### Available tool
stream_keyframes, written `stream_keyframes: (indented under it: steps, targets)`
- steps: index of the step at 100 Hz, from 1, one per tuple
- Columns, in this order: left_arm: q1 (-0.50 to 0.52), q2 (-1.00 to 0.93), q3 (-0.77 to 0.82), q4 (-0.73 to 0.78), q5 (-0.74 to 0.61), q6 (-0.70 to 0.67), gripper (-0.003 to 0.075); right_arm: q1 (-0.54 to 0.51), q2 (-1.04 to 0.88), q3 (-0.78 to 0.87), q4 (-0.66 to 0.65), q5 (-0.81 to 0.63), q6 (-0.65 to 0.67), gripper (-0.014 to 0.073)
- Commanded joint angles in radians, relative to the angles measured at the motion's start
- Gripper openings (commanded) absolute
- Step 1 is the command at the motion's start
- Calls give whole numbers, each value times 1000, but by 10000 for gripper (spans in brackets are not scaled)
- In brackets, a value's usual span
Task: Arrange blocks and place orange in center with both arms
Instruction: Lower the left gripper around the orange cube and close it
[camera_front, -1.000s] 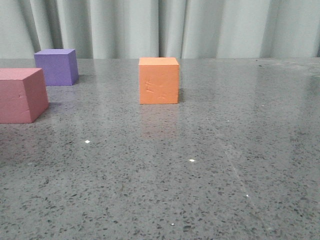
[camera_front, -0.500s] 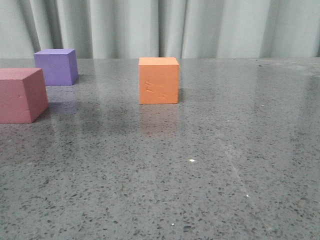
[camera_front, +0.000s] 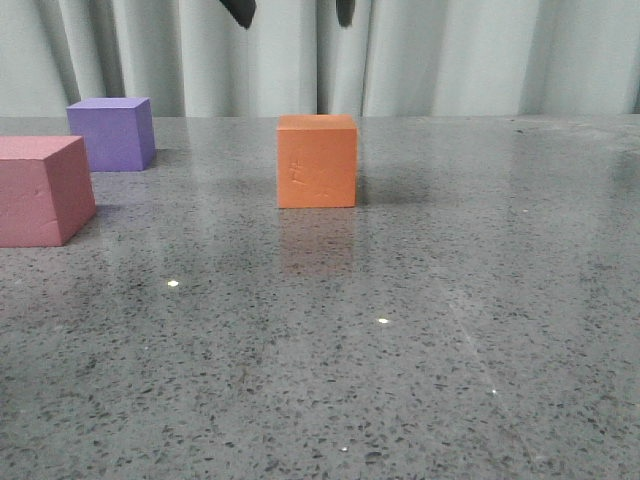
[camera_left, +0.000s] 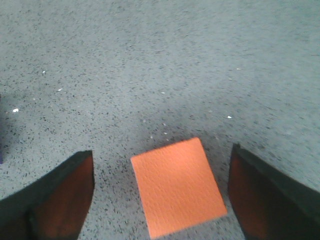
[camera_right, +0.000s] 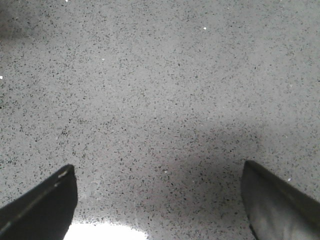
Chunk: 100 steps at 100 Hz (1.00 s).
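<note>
the pink cube (camera_front: 42, 190) sits left of the orange cube (camera_front: 317, 161), the purple cube (camera_front: 111, 133) behind it, all on the speckled surface (camera_front: 400, 330). the left end effector (camera_front: 292, 10) hangs spread above the orange cube. the right end effector (camera_right: 160, 200) is spread over bare surface.

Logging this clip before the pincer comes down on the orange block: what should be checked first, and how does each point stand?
1. Left pincer open: ok.
2. Orange block between its fingers: ok, though turned slightly against them.
3. Left pincer above the block, not touching: ok, fingertips sit high in the front view.
4. Space around the block: ok; purple block and pink block stand apart to the left.
5. Right pincer open, over bare table: ok.
6. Right pincer's distance from the left: cannot tell.
</note>
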Motion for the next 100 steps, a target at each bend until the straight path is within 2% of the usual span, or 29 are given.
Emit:
stream_keyframes:
  steps: [1,45,100]
  targets:
    - [-9,-3,-77,48,1,-42,527,-8,-5,-21,-6,-60,-11,652]
    - [-9,76,-95,32,20,-147,526,-8,-5,-21,-6,-79,-11,652]
    - [-9,173,-95,-22,20,-182,526,-8,-5,-21,-5,-84,-11,652]
